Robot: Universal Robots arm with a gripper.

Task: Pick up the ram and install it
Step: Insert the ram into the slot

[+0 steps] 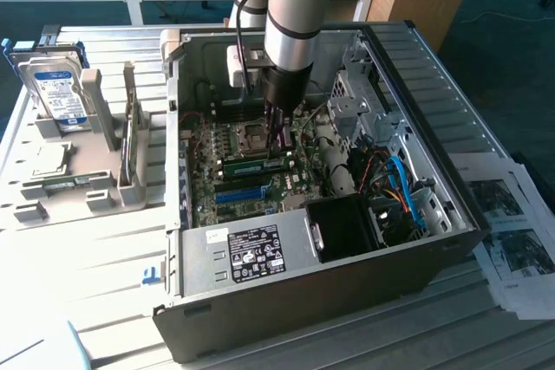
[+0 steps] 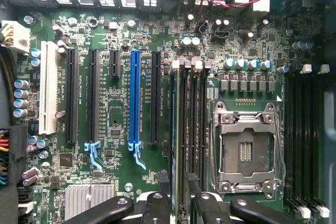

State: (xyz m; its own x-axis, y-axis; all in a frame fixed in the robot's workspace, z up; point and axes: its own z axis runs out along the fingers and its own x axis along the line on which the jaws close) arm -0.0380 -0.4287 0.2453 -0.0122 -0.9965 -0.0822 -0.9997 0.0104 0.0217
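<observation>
The ram (image 1: 245,165) is a thin green stick standing on edge in a black slot beside the empty CPU socket (image 1: 253,136), inside the open computer case. In the wrist view the ram (image 2: 182,129) shows edge-on as a narrow strip among the dark slots. My gripper (image 1: 279,146) hangs straight down over the stick's end on the exterior view's right. In the wrist view the gripper (image 2: 182,205) is open, one black finger on each side of the ram's slot, with a gap between pads and stick.
Case walls (image 1: 434,171) ring the motherboard. Blue and red cables (image 1: 401,188) and a black fan box (image 1: 347,227) lie to the exterior view's right. A grey tray (image 1: 95,201) outside holds a hard drive (image 1: 56,93) and another green stick (image 1: 65,182). Papers (image 1: 512,244) lie beside the case.
</observation>
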